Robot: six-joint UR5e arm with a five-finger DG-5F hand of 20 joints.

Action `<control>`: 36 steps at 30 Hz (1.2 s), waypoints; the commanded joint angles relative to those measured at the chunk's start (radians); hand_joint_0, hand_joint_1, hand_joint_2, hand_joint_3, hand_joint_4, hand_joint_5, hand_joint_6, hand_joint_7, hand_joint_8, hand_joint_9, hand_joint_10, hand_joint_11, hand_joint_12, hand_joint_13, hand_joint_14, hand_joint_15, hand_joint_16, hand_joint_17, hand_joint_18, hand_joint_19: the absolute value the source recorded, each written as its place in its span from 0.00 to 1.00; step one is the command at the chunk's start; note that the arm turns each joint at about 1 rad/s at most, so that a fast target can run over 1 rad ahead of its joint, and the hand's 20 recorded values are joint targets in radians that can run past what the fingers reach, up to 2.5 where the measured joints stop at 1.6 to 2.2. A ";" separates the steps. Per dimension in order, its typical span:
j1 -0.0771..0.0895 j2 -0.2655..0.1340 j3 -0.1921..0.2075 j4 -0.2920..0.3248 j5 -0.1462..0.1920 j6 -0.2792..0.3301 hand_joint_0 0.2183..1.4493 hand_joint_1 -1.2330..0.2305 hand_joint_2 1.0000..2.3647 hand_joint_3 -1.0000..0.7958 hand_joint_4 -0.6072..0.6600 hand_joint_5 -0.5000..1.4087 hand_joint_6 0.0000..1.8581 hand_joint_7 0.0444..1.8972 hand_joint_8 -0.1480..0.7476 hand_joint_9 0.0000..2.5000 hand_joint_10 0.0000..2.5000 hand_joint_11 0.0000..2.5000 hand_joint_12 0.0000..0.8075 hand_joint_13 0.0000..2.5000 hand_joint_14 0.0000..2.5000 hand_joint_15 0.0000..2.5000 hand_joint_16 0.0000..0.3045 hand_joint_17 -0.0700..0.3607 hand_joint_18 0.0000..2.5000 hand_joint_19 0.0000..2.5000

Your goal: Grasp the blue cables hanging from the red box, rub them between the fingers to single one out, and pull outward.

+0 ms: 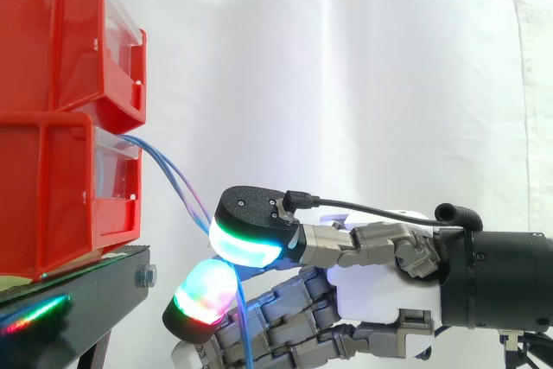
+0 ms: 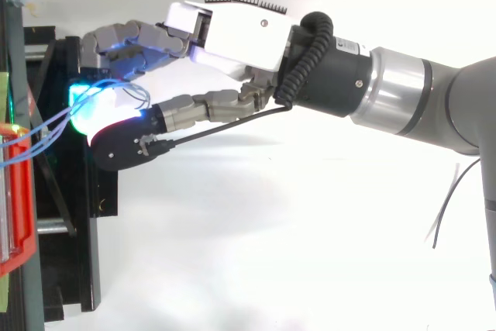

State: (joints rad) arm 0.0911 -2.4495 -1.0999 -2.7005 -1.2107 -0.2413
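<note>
Thin blue cables [image 1: 177, 181] leave the front of the lower red bin [image 1: 52, 196] and slope down to the right into my hand [image 1: 380, 291], which reaches in from the right. They pass between the thumb's glowing cyan pad [image 1: 246, 244] and a finger pad [image 1: 206, 291] lit in mixed colours, then hang down in front of the curled fingers. In the top view the cables [image 2: 46, 125] run from the bin [image 2: 19, 215] to the hand [image 2: 240, 32] and form a small loop by the pads. The hand is shut on the cables.
A second red bin [image 1: 60, 32] sits on top of the lower one. Both rest on a black stand [image 1: 78, 300] with a bolt at its front edge. A white curtain hangs behind. A thin dark wire [image 2: 446, 207] dangles near the arm.
</note>
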 commanded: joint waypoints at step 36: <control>0.013 0.060 0.000 -0.131 0.172 -0.003 0.21 0.44 0.00 0.28 0.67 0.20 0.35 0.54 0.52 0.29 0.00 0.10 0.51 0.18 0.00 0.11 0.18 0.44 0.15 0.13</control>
State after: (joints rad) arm 0.1039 -2.4126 -1.0999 -2.7770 -1.0385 -0.2626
